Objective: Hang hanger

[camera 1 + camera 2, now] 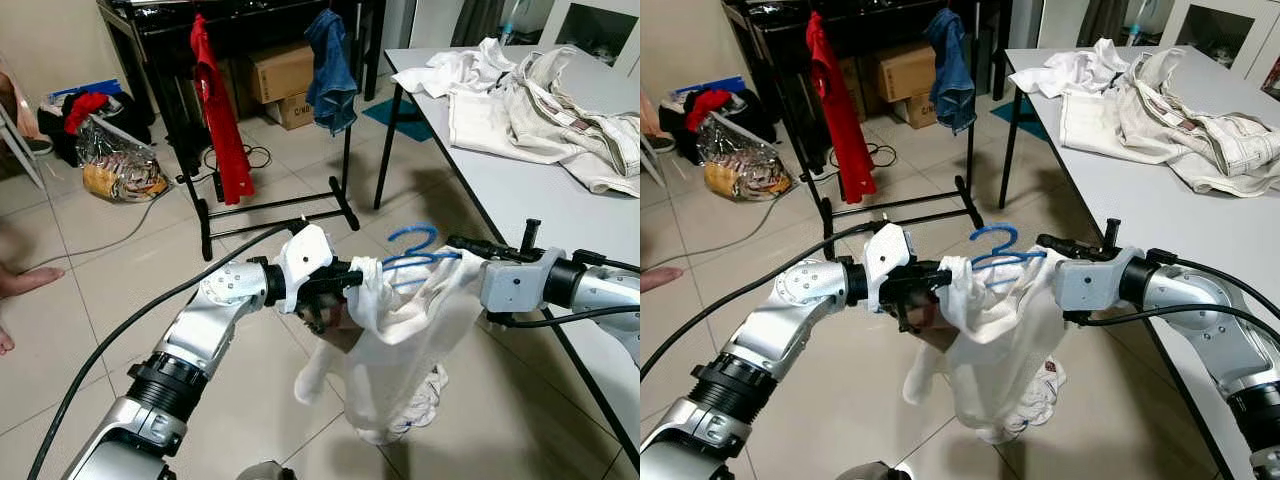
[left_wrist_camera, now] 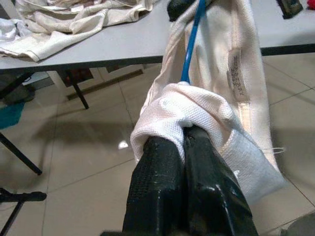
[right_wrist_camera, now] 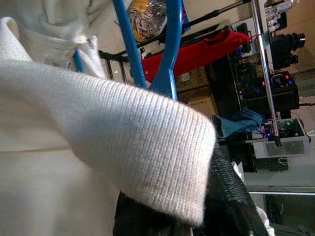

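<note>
Both arms are up in front of the robot, and between them hangs a white garment (image 1: 395, 345) draped on a blue hanger (image 1: 415, 250), held over the tiled floor (image 1: 120, 290) at the middle of the head view. The left gripper (image 1: 352, 277) comes in from nine o'clock: its black fingers (image 2: 170, 191) are pressed together, pinching a bunched fold of the white cloth at the hanger's end, with the blue bar running away from the tips. The right gripper (image 1: 462, 243) reaches in from three o'clock to the other shoulder of the garment; its wrist view has a ribbed white cuff lying across dark fingers (image 3: 231, 196), and whether they are spread or pinched there I cannot tell. The hanger's hook curls up at twelve o'clock above the cloth, free of any rail.

Up at eleven o'clock stands a black clothes rack (image 1: 275, 205), well apart from the hanger, with a red garment (image 1: 222, 120) hanging on its left side and a blue denim piece (image 1: 332, 70) on its right. Cardboard boxes (image 1: 280, 70) sit behind it. At two o'clock the grey bench (image 1: 520, 190) carries a heap of cream and white clothes (image 1: 530, 100). At nine o'clock, at the frame edge, a person's bare foot (image 1: 25, 280) rests on the tiles
</note>
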Robot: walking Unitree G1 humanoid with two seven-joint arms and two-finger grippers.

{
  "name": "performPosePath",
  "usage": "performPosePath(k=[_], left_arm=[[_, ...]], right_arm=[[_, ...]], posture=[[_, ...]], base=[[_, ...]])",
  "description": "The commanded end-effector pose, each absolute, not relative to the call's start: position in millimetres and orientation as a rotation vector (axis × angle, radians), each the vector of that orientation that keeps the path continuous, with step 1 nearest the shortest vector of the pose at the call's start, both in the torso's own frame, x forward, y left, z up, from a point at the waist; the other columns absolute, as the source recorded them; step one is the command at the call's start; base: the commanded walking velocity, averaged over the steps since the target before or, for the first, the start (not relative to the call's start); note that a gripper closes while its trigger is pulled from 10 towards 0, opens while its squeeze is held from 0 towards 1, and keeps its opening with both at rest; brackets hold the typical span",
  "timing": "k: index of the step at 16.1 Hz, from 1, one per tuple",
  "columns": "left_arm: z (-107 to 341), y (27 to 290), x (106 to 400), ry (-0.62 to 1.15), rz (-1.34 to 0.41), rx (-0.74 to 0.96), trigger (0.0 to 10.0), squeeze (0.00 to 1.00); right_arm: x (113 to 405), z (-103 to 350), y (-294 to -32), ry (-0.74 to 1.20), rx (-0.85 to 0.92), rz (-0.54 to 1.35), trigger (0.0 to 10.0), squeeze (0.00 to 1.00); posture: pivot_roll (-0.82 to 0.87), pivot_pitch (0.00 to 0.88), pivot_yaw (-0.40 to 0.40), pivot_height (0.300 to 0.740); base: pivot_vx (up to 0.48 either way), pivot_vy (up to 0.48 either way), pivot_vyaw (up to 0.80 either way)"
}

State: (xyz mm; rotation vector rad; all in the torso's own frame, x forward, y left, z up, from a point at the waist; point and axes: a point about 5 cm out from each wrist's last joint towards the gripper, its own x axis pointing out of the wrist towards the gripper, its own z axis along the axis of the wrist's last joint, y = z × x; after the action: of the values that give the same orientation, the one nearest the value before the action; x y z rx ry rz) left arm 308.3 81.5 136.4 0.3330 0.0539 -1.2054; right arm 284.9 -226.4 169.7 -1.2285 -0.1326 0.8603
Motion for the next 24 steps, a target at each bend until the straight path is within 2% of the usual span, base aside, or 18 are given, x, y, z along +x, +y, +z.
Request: performPosePath(k=[1, 12, 13, 14, 19, 20, 24], left_arm=[[146, 84, 315, 0.023, -1.173, 0.327, 10.0, 0.0], [147, 83, 318, -0.008, -1.142, 0.373, 10.0, 0.0], [148, 85, 319, -0.014, -1.124, 0.354, 10.0, 0.54], [148, 85, 320, -0.015, -1.111, 0.34, 10.0, 1.0], [150, 85, 324, -0.03, -1.079, 0.366, 10.0, 1.0], [151, 85, 324, -0.039, -1.07, 0.396, 10.0, 0.0], [149, 89, 329, -0.044, -0.996, 0.505, 10.0, 0.0]], right_arm=[[284, 173, -229, -0.146, -1.216, 0.842, 0.0, 0.0], [285, 173, -227, -0.166, -1.216, 0.847, 0.0, 0.0], [285, 172, -227, -0.165, -1.215, 0.847, 0.0, 0.0], [285, 172, -227, -0.166, -1.213, 0.847, 0.0, 0.0], [285, 171, -228, -0.178, -1.15, 0.823, 0.0, 0.0], [285, 170, -229, -0.178, -1.13, 0.812, 0.0, 0.0], [286, 164, -235, -0.164, -1.091, 0.764, 0.0, 0.0]], posture=[[0.0, 0.0, 0.061, 0.723], [0.0, 0.0, 0.059, 0.723], [0.0, 0.0, 0.059, 0.723], [0.0, 0.0, 0.057, 0.723], [0.0, 0.0, 0.056, 0.723], [0.0, 0.0, 0.057, 0.723], [0.0, 0.0, 0.059, 0.723]], base=[[0.0, 0.0, 0.0], [0.0, 0.0, 0.0], [0.0, 0.0, 0.0], [0.0, 0.0, 0.0], [0.0, 0.0, 0.0], [0.0, 0.0, 0.0], [0.0, 0.0, 0.0]])
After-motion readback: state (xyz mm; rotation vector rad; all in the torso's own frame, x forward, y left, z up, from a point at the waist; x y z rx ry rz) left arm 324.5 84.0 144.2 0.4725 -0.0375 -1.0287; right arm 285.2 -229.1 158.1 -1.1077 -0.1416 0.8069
